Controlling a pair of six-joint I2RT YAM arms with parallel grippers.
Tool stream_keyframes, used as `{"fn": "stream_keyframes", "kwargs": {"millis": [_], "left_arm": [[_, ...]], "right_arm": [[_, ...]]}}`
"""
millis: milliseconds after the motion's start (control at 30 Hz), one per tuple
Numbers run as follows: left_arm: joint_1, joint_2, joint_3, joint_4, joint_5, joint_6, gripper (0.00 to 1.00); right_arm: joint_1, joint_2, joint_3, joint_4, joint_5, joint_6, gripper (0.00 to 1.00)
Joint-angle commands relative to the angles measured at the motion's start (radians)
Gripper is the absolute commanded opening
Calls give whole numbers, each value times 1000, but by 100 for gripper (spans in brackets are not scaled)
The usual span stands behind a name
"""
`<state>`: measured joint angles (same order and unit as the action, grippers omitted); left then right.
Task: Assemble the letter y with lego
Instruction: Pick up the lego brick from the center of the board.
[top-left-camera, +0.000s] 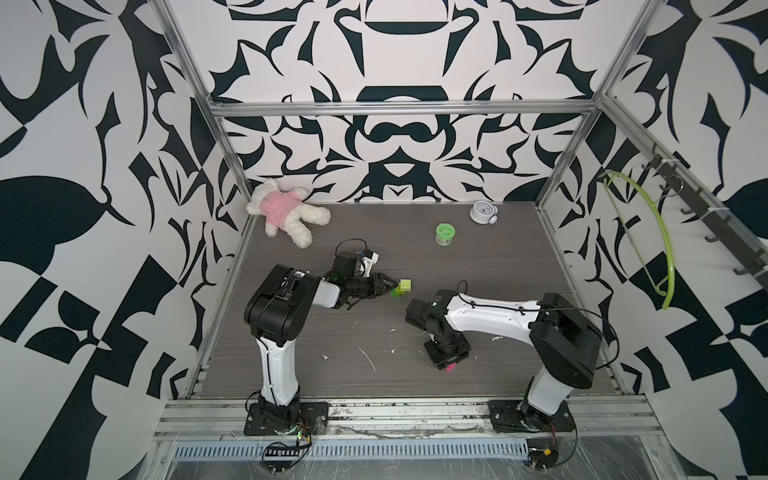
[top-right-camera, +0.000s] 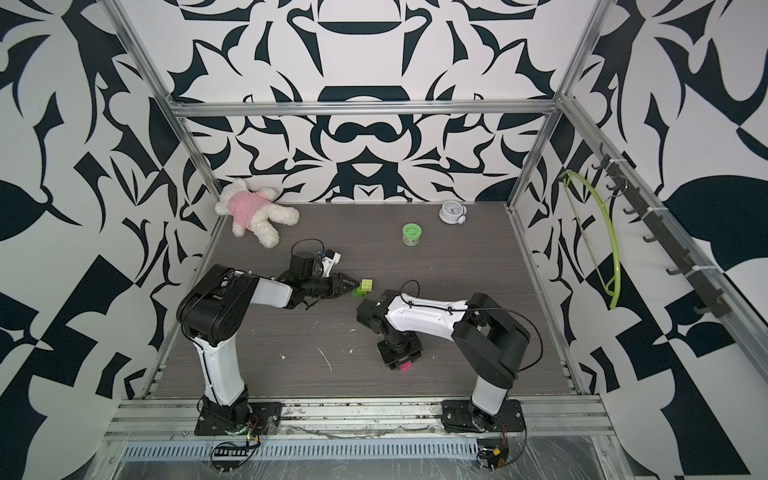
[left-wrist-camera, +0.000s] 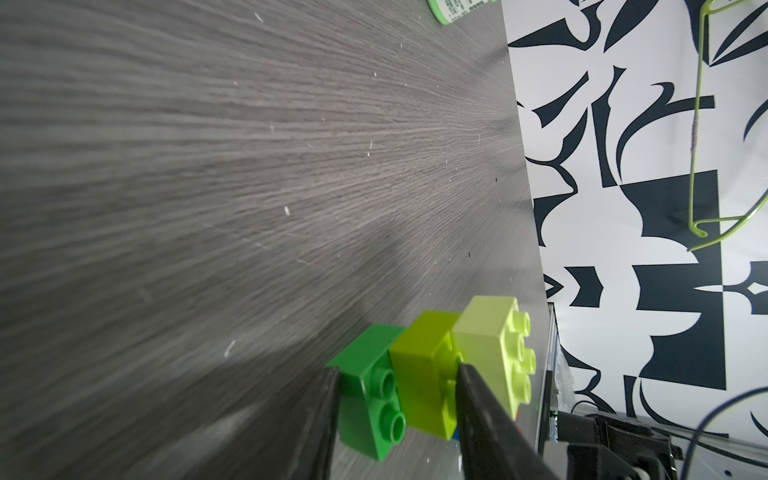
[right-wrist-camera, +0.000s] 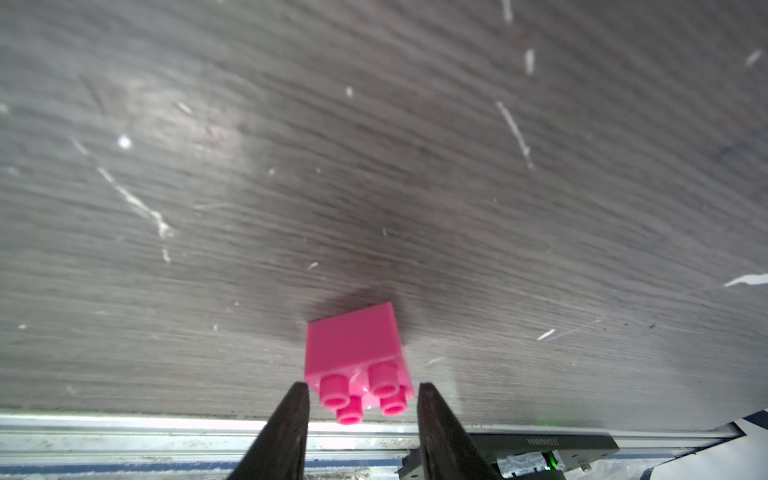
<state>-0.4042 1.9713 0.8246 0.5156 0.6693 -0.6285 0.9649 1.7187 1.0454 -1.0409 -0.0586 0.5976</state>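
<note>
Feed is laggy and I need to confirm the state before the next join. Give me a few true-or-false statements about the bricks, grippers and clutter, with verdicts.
1. The left gripper is shut on the green and lime stack. True.
2. The pink brick is already joined to that stack. False: it sits apart, between the fingers of the right gripper.
3. The round green tub stands toward the back of the table, away from both arms. True.
4. The plush toy lies beside the right arm's base. False: it lies in the far corner on the left arm's side.
</note>
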Motion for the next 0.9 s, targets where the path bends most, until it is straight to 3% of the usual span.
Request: {"fn": "stream_keyframes", "kwargs": {"millis": [0, 200, 367, 500, 667, 867], "left_arm": [[13, 128, -79, -378, -249, 30, 48], [13, 130, -77, -381, -251, 32, 48], [13, 130, -77, -382, -252, 31, 48], [13, 130, -77, -382, -251, 31, 48], [14, 133, -76, -382, -249, 31, 48], [14, 128, -76, -383, -250, 31, 48]], "right_arm": [[6, 5, -7, -5, 17, -20, 45], [6, 27, -5, 22, 8, -43, 40], [6, 23, 18, 20, 22, -68, 25], [4, -1, 93, -34, 69, -150, 21], [-37, -3, 257, -141, 192, -483, 18], [-135, 26, 333, -95, 186, -943, 18]]}}
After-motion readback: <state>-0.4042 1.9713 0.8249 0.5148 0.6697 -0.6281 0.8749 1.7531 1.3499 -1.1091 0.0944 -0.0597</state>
